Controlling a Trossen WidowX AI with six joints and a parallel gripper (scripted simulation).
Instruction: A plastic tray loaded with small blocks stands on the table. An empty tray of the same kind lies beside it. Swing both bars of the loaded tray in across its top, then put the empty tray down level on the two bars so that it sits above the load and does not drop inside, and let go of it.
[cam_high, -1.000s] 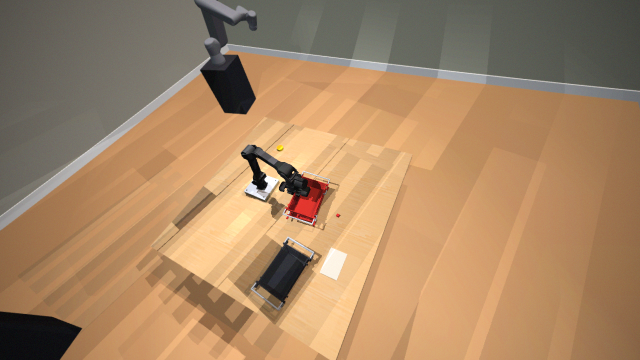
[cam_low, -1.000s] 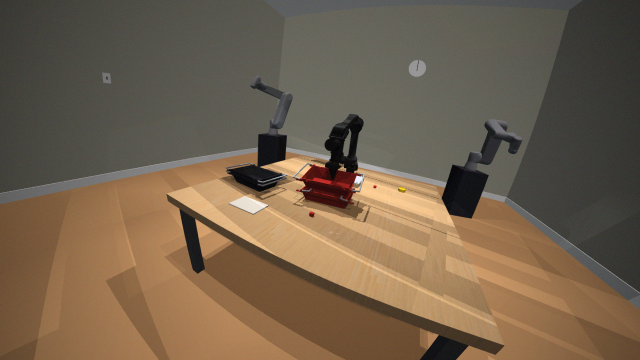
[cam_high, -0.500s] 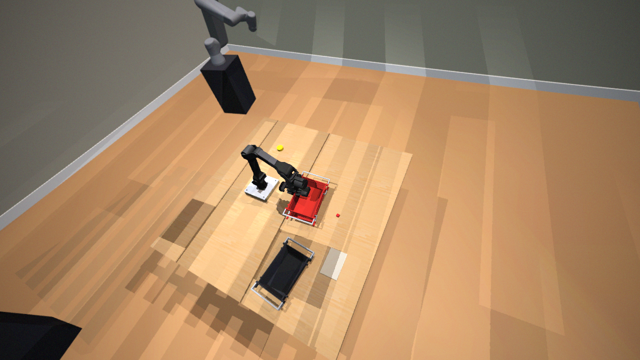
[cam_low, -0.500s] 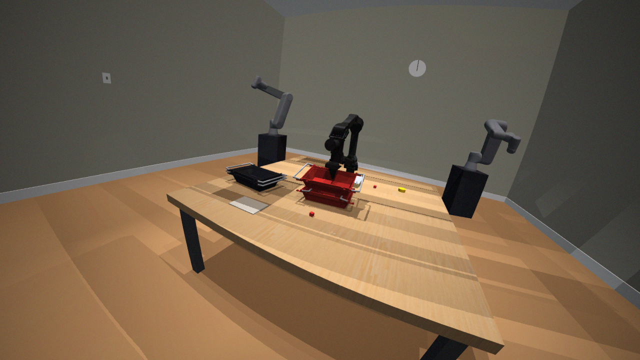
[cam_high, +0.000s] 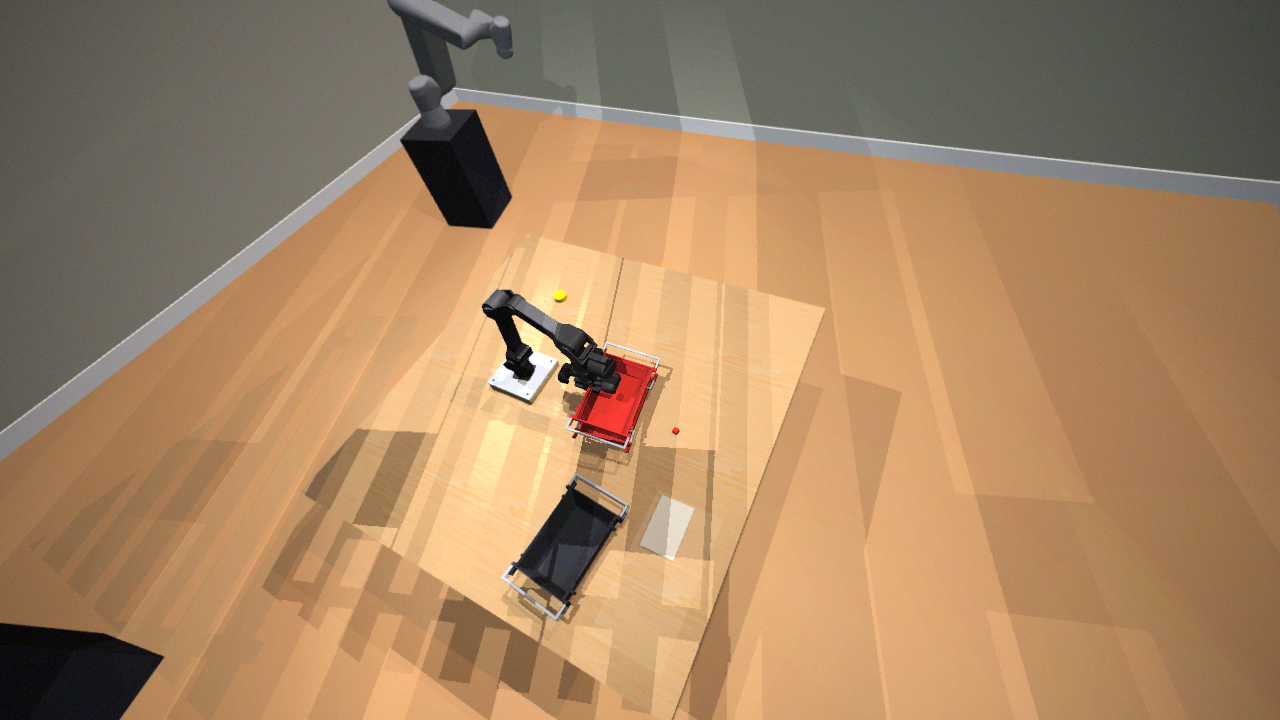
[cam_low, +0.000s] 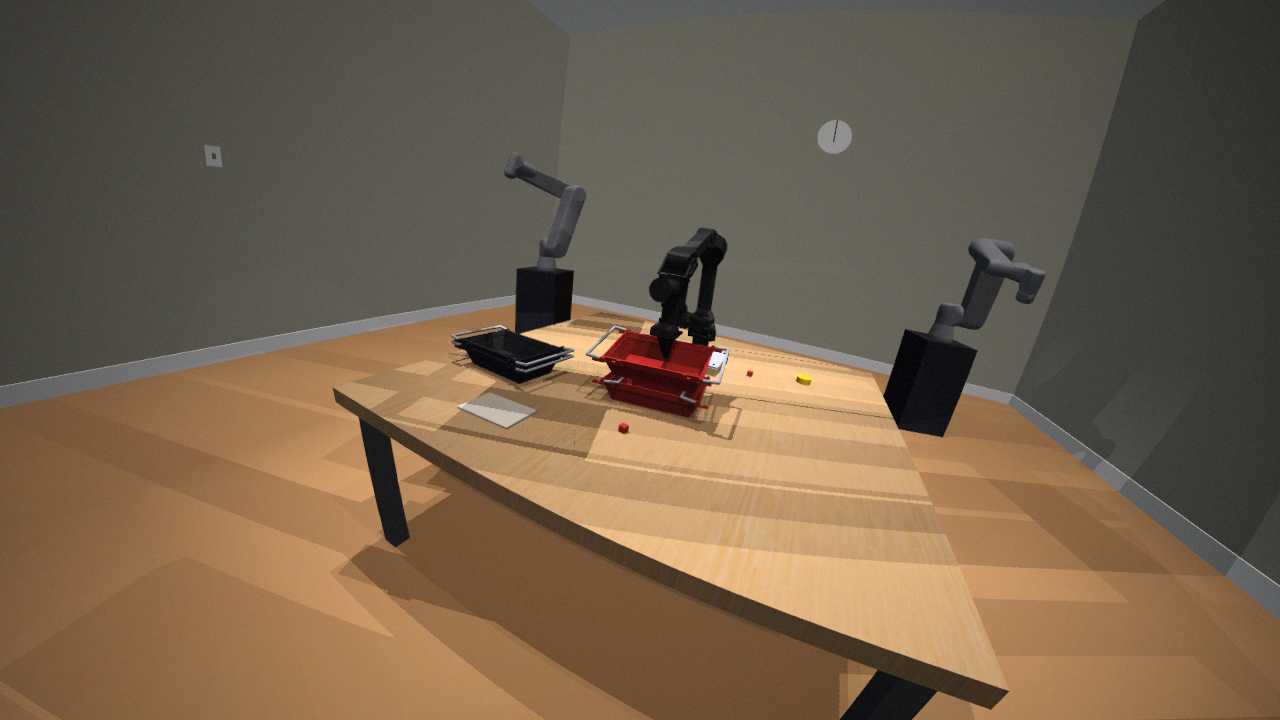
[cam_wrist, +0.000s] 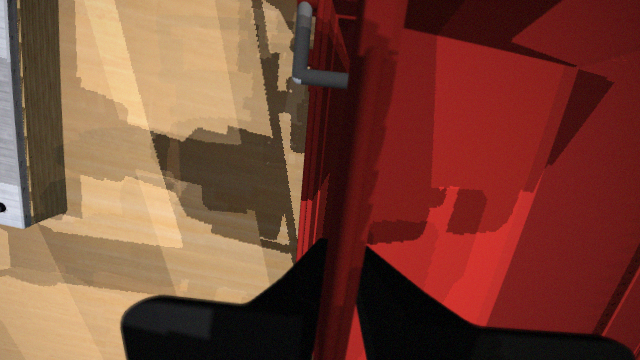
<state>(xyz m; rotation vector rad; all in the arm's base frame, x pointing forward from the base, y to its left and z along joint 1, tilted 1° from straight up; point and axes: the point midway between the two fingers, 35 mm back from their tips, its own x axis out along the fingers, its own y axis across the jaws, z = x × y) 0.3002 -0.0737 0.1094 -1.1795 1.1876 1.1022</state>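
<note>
My gripper is shut on the long side rim of the empty red tray, one finger inside it and one outside. This tray looks about level, its wire bars out at the ends. It is directly above the loaded red tray; whether it rests on that tray's bars or hangs just over them I cannot tell. The lower bars show short bent parts at the sides and appear swung in. The load inside is hidden.
A black tray with wire bars and a white card lie on the table. A small red block lies beside the stack, another behind. A yellow disc is farther off.
</note>
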